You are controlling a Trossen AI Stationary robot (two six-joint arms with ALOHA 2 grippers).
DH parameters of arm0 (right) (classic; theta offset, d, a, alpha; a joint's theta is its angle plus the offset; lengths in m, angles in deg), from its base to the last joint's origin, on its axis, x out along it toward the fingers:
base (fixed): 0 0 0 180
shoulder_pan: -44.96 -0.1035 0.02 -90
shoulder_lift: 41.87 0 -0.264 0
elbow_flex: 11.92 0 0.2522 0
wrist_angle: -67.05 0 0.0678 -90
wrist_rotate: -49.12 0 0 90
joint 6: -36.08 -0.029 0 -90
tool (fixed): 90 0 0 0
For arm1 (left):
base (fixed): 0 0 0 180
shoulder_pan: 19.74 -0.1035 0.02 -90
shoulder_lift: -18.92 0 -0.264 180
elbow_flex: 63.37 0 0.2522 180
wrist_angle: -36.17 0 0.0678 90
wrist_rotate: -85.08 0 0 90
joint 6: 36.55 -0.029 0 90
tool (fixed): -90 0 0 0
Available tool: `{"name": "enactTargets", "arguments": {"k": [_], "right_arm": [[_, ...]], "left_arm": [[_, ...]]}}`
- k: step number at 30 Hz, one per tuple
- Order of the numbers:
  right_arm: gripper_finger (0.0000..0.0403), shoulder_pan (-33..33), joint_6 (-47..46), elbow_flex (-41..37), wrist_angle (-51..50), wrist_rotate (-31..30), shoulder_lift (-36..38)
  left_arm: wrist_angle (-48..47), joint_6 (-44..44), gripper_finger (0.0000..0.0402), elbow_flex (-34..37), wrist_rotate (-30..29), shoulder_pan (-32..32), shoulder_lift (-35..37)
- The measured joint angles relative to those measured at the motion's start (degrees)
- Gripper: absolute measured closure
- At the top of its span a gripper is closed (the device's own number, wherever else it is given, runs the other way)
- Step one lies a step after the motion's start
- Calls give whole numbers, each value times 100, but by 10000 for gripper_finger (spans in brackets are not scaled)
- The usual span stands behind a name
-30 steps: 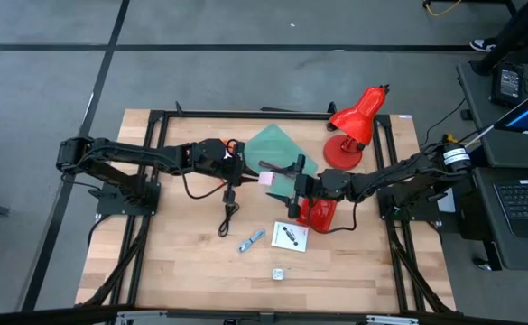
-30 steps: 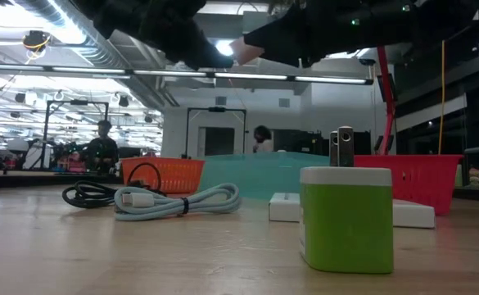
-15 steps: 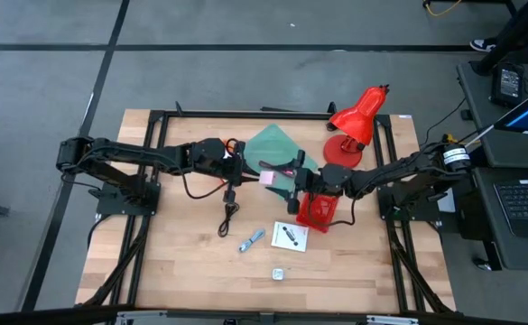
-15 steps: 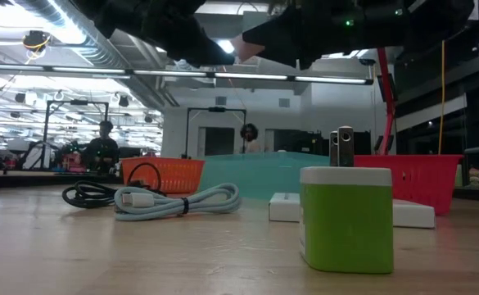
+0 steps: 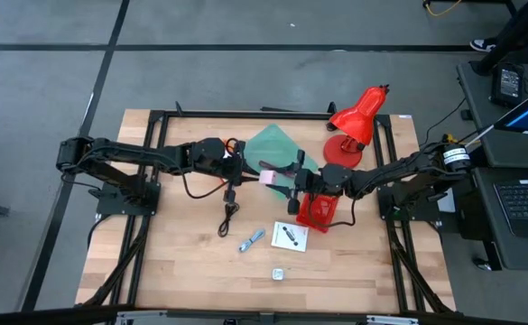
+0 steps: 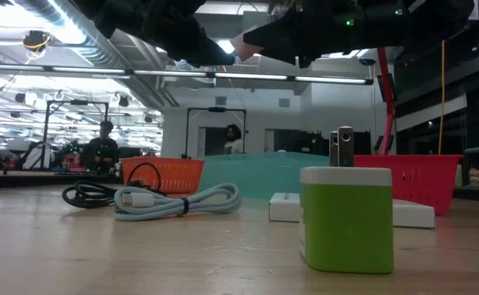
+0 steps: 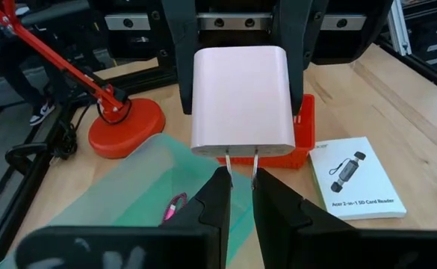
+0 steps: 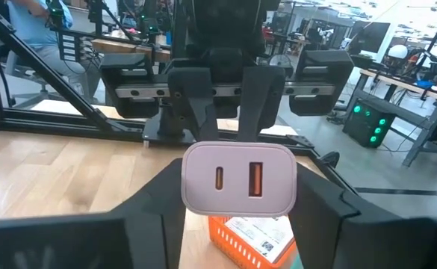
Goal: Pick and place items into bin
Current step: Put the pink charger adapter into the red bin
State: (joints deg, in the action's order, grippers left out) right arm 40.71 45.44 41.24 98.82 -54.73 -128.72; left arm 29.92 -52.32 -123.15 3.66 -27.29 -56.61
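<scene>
A handover is in progress above the teal bin [image 5: 273, 149]. The left gripper [image 7: 237, 196] is nearly closed, pinching the two prongs of a pink wall charger [image 7: 240, 101], which hangs in the air just beside the bin's near edge. The right gripper [image 8: 237, 205] faces it from the side of the red basket [image 5: 316, 209], its fingers set either side of the charger body and part-way closed; firm contact cannot be confirmed. In my judgement the next move requires the right gripper to finish clamping before the left lets go (otherwise the charger drops short of the bin). The black cable [image 5: 226, 212], the blue-white cable [image 5: 251, 240] and the white box [image 5: 291, 236] lie on the table on the near side of the bin, not yet binned.
</scene>
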Motion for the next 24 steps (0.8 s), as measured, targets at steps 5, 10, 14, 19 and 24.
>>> {"name": "enactTargets", "arguments": {"k": [5, 10, 14, 19, 24], "right_arm": [[238, 0, -10, 0, -8, 4, 0], [238, -7, -8, 0, -29, 0, 0], [238, -9, -24, 0, -99, 0, 0], [238, -9, -28, 0, -118, 0, 0], [237, -9, -28, 0, -163, -2, 0]], "left_arm": [[-20, -1, 333, 0, 4, 0, 0], [-147, -24, 298, 0, -2, 0, 22], [-331, -116, 281, 2, -7, 2, 223], [-811, -131, 278, 2, -50, -38, 645], [-1065, 10, 286, 207, -50, -44, 948]]}}
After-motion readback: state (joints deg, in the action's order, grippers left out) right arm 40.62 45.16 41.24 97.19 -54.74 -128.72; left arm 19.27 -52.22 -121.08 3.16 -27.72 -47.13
